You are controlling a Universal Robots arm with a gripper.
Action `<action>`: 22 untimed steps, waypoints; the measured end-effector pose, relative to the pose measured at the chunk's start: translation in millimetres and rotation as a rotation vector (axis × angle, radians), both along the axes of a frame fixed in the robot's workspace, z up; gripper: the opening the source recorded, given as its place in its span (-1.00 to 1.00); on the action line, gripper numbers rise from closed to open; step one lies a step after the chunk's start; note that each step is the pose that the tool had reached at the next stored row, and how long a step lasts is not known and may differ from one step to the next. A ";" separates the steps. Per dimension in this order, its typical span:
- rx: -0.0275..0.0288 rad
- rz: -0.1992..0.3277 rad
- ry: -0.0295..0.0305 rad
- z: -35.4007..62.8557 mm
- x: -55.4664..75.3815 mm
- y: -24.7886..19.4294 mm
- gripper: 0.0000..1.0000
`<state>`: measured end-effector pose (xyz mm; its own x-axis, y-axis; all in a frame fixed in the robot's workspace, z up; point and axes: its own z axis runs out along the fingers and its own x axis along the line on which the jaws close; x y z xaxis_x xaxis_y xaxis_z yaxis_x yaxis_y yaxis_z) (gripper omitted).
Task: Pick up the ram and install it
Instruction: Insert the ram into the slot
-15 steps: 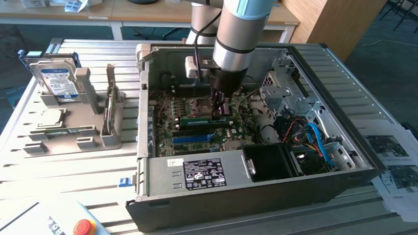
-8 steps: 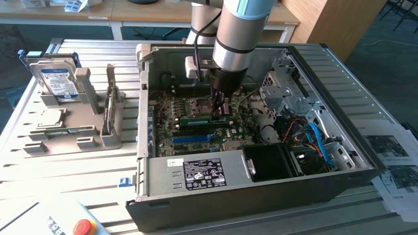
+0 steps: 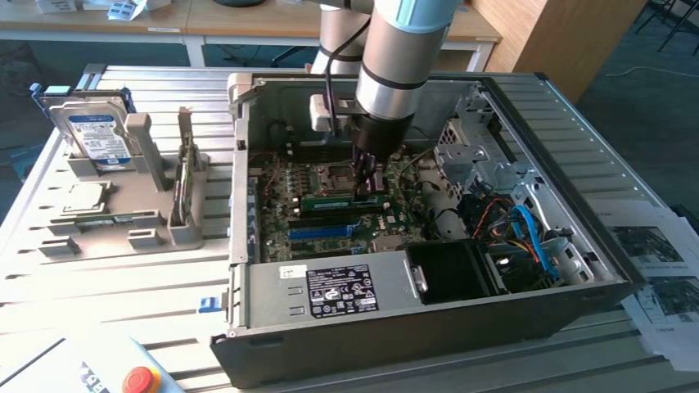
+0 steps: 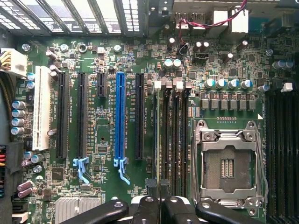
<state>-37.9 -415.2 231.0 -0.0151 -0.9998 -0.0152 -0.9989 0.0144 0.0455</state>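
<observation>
Inside the open computer case, the jaws pinch the green ram from above, low over the motherboard; the processor socket sits just beside the jaws.

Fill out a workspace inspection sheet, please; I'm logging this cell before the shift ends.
Surface: slatted metal table with an open computer case on it.
Job's things: the ram stands on edge at the memory slots, beside the empty processor socket.
Clutter: grey fixture holding a hard drive and a processor chip; printed sheets; red stop button.
Grippers: claw shut on the ram's upper edge.
Cables: blue cable loose inside the case; red wires near the board's edge.
Surroundings: wooden benches behind.
</observation>
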 end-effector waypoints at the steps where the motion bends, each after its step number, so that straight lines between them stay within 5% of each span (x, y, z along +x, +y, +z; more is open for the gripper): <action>1: -0.0001 0.000 0.0000 0.0 0.0 0.0 -0.76; 22: -0.0001 0.000 0.0000 -5.8 0.0 0.0 -0.76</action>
<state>-37.9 -415.2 225.2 -0.0150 -0.9998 -0.0151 -0.9989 0.0143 0.0455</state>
